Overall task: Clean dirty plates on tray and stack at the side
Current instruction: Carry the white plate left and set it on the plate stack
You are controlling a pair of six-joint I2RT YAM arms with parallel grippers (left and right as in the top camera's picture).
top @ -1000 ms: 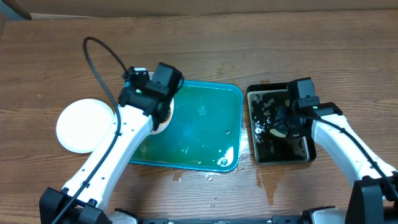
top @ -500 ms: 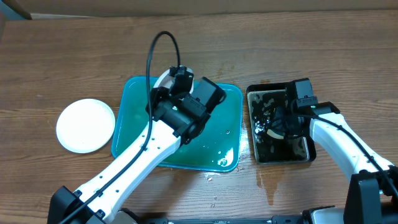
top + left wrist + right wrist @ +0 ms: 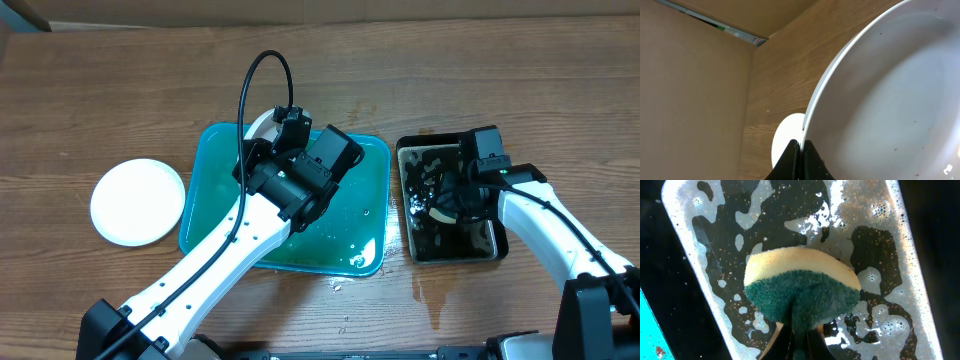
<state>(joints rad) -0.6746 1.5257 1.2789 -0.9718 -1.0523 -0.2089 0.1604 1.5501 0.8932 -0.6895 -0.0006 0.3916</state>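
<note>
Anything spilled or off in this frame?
Yes, water has got out of the trays. A wet streak darkens the table in front of the black tray, and droplets lie by the teal tray's near edge. Puddles also sit in that tray's near right corner.

The teal tray [image 3: 368, 195] lay flat at mid-table, its floor wet with scattered droplets and a small puddle near its near right corner. One white plate [image 3: 138, 202] sat flat on the table left of the tray, apart from it. A second white plate [image 3: 890, 100], tilted above the tray's far left corner, was pinched at its rim by the left gripper [image 3: 801, 145]; its face showed a few tiny dark specks.
</note>
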